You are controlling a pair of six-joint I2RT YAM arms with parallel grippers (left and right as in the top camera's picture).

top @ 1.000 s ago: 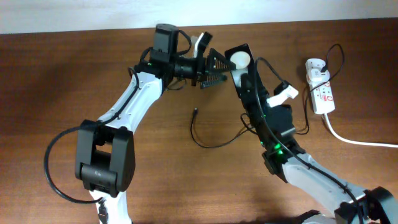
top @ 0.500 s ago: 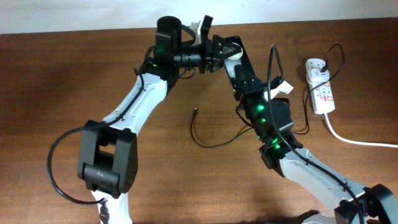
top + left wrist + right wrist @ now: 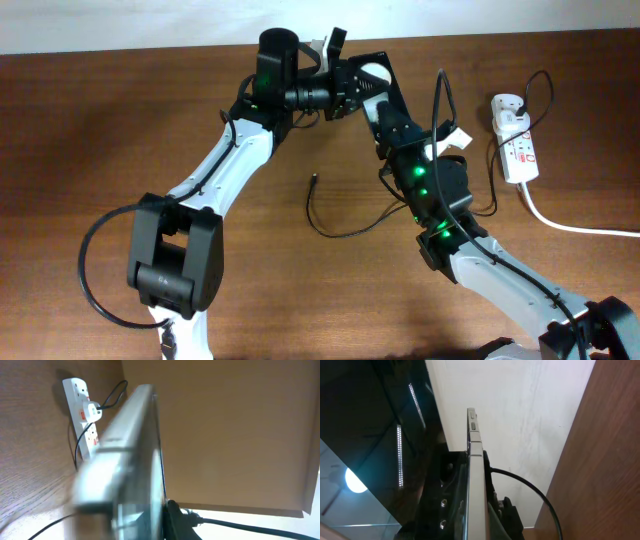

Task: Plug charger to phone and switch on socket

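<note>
Overhead: the 2 arms meet near the far edge of the table (image 3: 100, 130), about mid-width. The phone (image 3: 375, 74) is held up there between them, its glossy face showing 1 white glare spot. The right gripper (image 3: 380, 98) is clamped on it; the left gripper (image 3: 345, 88) is right against it, but I cannot tell whether its fingers are clenched or released. The charger (image 3: 340, 232) lies in a loop at mid-table, its connector tip (image 3: 314, 180) bare on the wood, apart from the phone. Its white plug adapter (image 3: 508, 106) sits in the socket (image 3: 520, 152) near the right edge; a thick white cord (image 3: 575, 226) runs from there off the right edge. The socket's red markings are too small to read.

Left wrist: the phone is seen edge-on, blurred close to the lens; the socket with the seated adapter lies beyond; this arm's own fingers cannot be made out.

Right wrist: the phone's thin edge rises between 2 black fingers (image 3: 445, 505) pressed on either side; its face mirrors strip lights.
</note>
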